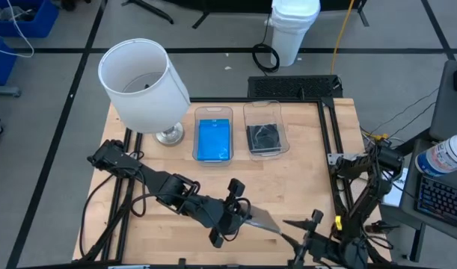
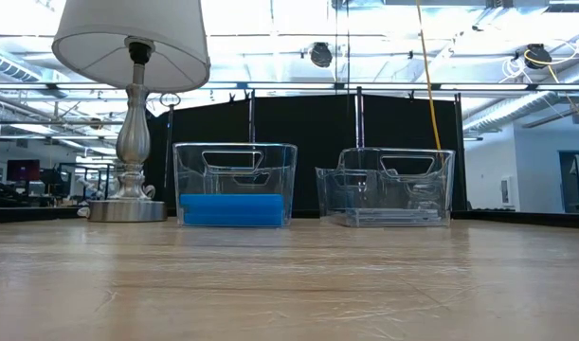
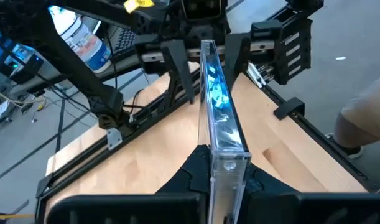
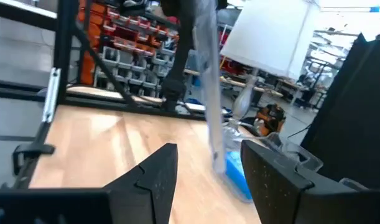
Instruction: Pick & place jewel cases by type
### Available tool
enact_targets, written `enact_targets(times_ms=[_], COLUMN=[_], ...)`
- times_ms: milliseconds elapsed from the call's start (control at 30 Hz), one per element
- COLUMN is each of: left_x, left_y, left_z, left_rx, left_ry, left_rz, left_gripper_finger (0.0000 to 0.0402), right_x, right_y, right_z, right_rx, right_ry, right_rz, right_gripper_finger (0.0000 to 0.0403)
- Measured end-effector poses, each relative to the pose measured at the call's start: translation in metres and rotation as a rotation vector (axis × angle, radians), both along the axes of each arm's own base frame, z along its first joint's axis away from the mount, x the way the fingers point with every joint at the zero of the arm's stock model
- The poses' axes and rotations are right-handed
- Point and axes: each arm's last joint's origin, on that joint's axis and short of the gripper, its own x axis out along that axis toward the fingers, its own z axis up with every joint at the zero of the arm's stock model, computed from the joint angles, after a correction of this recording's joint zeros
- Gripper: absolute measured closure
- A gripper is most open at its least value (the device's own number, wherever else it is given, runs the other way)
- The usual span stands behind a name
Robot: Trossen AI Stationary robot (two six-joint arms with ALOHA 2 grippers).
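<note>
Wooden tabletop [image 1: 303,187] takes up the lower middle of my overhead view, with a lamp [image 1: 144,86] at its far left corner and two clear bins side by side at the far edge: the left bin [image 1: 213,134] holds blue jewel cases [image 1: 214,140], the right bin [image 1: 265,129] holds clear cases with dark insides [image 1: 264,138]. I can read no writing on any case or bin; a bottle [image 1: 446,154] off the right side carries a label too small to make out. My left gripper [image 1: 241,213] sits near the table's near edge, closed on a clear jewel case [image 3: 219,118] held on edge; it sticks out toward the right gripper [image 1: 301,226], which waits at the near right with its fingers [image 4: 153,174] spread, the case's far end standing between them without contact I can confirm. Between the grippers and the bins the wood lies open. Black frame rails [image 1: 329,142] run along the table's right edge.
</note>
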Motion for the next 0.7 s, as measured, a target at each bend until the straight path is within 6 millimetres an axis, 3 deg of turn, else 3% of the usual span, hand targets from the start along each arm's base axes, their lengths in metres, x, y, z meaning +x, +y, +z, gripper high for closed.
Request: enact_targets(times_ms=[200, 500, 600, 700], left_x=[0.002, 0.003, 0.003, 0.003], left_y=[0.0, -0.001, -0.001, 0.0], left_z=[0.002, 0.002, 0.002, 0.001], left_rx=[0.007, 0.003, 0.002, 0.009], left_ry=[-0.028, -0.038, -0.033, -0.025], left_rz=[-0.009, -0.032, -0.044, -0.04], left_gripper_finger=[0.0363, 0.0384, 0.0371, 0.036], right_x=[0.009, 0.038, 0.042, 0.045], right_y=[-0.006, -0.027, -0.032, -0.035], right_z=[0.0, 0.01, 0.015, 0.018], right_rx=[0.032, 0.008, 0.012, -0.003], right_ry=[-0.015, -0.022, -0.033, -0.029], right_rz=[-0.038, -0.07, -0.08, -0.093], right_gripper_finger=[0.0216, 0.0178, 0.0185, 0.0216])
